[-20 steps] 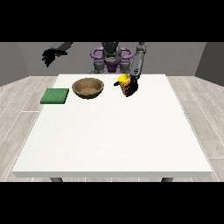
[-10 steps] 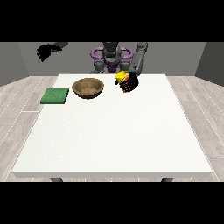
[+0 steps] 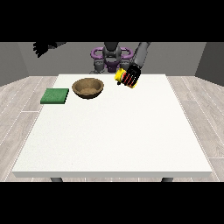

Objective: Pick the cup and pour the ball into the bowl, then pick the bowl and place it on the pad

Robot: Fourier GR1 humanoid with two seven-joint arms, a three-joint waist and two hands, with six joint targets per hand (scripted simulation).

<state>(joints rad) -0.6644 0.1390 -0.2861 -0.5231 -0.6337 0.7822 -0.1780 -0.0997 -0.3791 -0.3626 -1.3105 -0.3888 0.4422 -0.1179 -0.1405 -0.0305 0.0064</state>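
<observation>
The hand at the view's right [image 3: 130,77] is shut on a yellow cup [image 3: 120,75], held above the table and tipped sideways with its mouth towards the bowl. The ball is not visible. A brown wooden bowl [image 3: 88,87] stands on the table to the left of the cup, a short gap away. A green pad [image 3: 55,96] lies flat at the table's left edge, beside the bowl. The hand at the view's left [image 3: 41,47] is raised high, far off the table's left side, with fingers spread.
The white table [image 3: 113,135] stretches wide towards the camera in front of the bowl and pad. The robot's torso [image 3: 111,57] stands behind the far edge.
The cup has risen and tipped further. The hand at the view's left has lifted higher.
</observation>
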